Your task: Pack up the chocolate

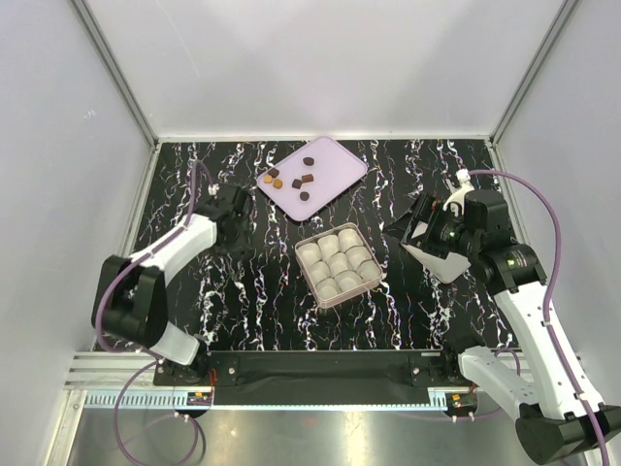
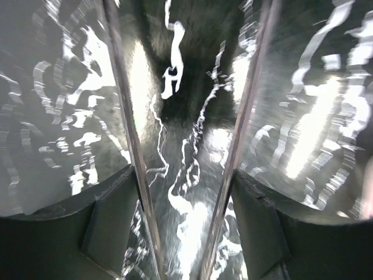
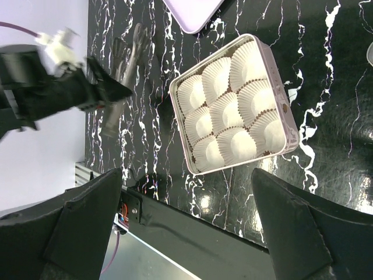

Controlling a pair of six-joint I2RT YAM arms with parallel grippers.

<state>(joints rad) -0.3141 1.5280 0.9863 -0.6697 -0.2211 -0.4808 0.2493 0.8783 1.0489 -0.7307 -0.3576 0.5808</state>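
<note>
Several small chocolate pieces (image 1: 304, 179), dark brown and orange-brown, lie on the pink lid (image 1: 340, 160) at the back of the table. Nearer, the box (image 1: 321, 292) (image 3: 291, 131) holds white paper cups (image 1: 338, 262) (image 3: 233, 111), all without chocolate. My left gripper (image 1: 238, 206) (image 2: 186, 116) is low over the black marbled table left of the lid. Its jaws are apart with metal tongs held between them. My right gripper (image 1: 427, 231) (image 3: 195, 227) hovers right of the box, open wide and holding nothing.
The left arm's fingers (image 3: 128, 58) show beside the box in the right wrist view. White walls enclose the table on three sides. A black bar and metal rail (image 1: 320, 374) run along the near edge.
</note>
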